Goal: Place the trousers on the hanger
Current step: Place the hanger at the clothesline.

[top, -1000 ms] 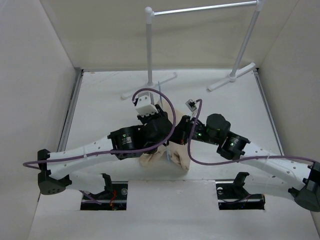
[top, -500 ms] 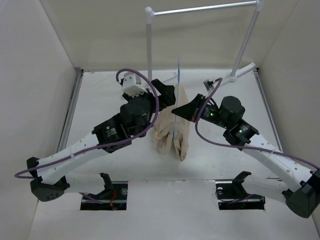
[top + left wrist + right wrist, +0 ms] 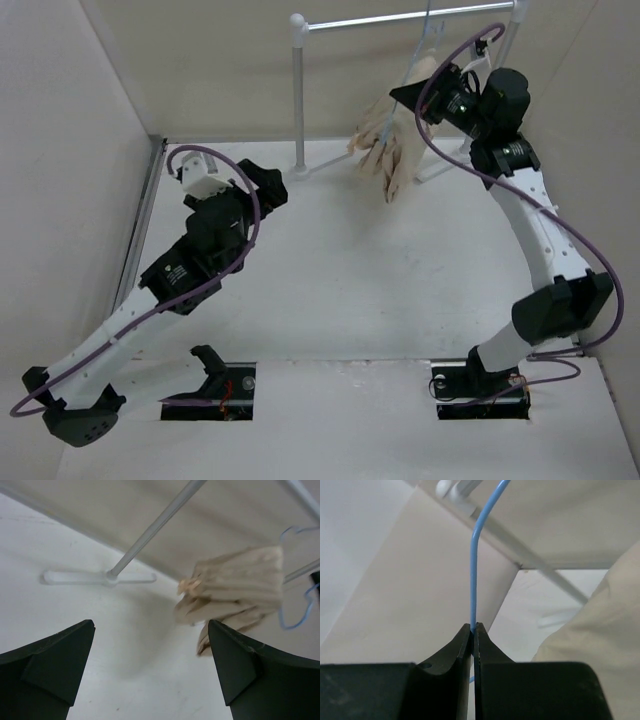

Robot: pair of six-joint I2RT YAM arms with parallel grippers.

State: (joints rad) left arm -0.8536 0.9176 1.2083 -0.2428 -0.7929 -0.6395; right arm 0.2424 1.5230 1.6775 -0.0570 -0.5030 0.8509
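Note:
The beige trousers (image 3: 385, 150) hang folded over the thin hanger (image 3: 424, 40), high at the back by the rack bar. My right gripper (image 3: 408, 92) is raised there, shut on the hanger's blue wire (image 3: 472, 570); in the right wrist view the jaws (image 3: 474, 626) pinch the wire, with trouser cloth (image 3: 600, 650) to the right. My left gripper (image 3: 272, 185) stands open and empty, high above the table and left of the trousers. In the left wrist view the trousers (image 3: 240, 590) and hanger wire (image 3: 295, 625) hang beyond its open gripper (image 3: 150, 625). Whether the hook rests on the bar I cannot tell.
A white clothes rack stands at the back: left post (image 3: 298, 90), metal bar (image 3: 400, 17), feet on the table (image 3: 100, 576). Pale walls close in both sides and the back. Two cut-outs with holders (image 3: 210, 385) lie at the near edge.
The right arm has lifted the hanger and trousers from the table's middle up to the rack bar. The left gripper opened, let go and drew back to the left.

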